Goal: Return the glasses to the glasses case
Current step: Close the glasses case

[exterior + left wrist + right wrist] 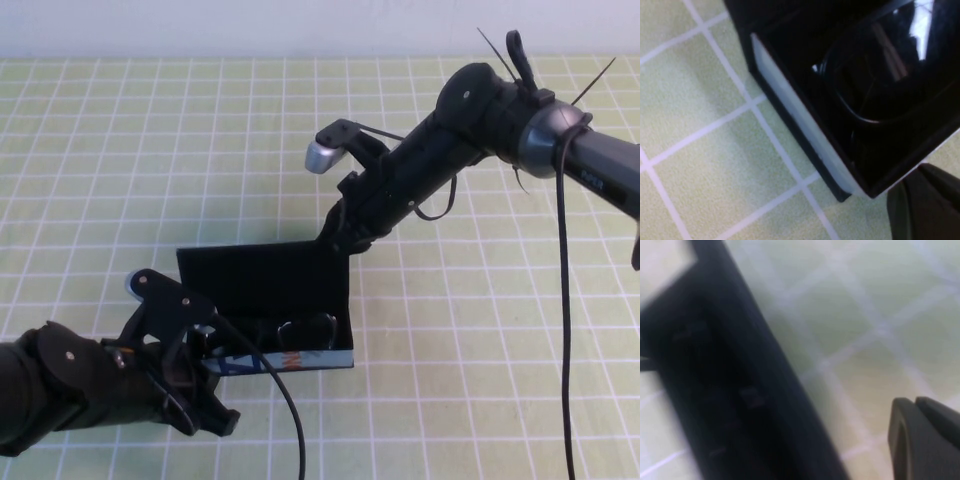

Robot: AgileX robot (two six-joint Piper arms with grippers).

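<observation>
Both hands work at the matte black rectangular glasses case [268,290], near the surface's [120,150] front edge. Left hand [222,352] steadies its pale blue side so the black thick-rimmed glasses [875,75] stay inside; right hand [345,232] reaches the raised lid. I cannot tell the left grip; the right hand is empty.

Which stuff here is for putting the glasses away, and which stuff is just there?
For the job:
- glasses, lying inside the case
- glasses case, lid up
- left gripper, at the case's near edge
- right gripper, at the lid's far corner

Just there:
- green checked table cover
- nothing else lying about
</observation>
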